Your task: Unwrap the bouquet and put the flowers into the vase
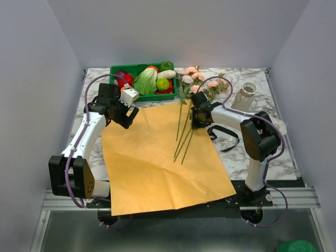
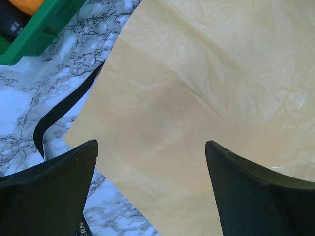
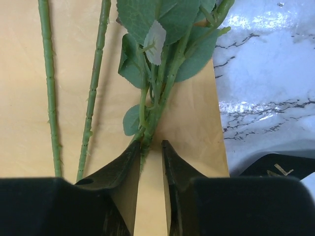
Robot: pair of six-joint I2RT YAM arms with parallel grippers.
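paper [image 1: 157, 157] flat & ribbon [image 1: 226, 137] off, flowers [image 1: 191, 79] lie upper-mid frame, vase [image 1: 244, 96] upper right empty; right pincer [image 3: 150, 145] narrowed round stems, grip unclear, left pincer [image 2: 151, 143] wide apart.

Green tray [image 1: 113, 73] w/ plastic veg [image 1: 147, 81] — marble table [image 1: 231, 163].
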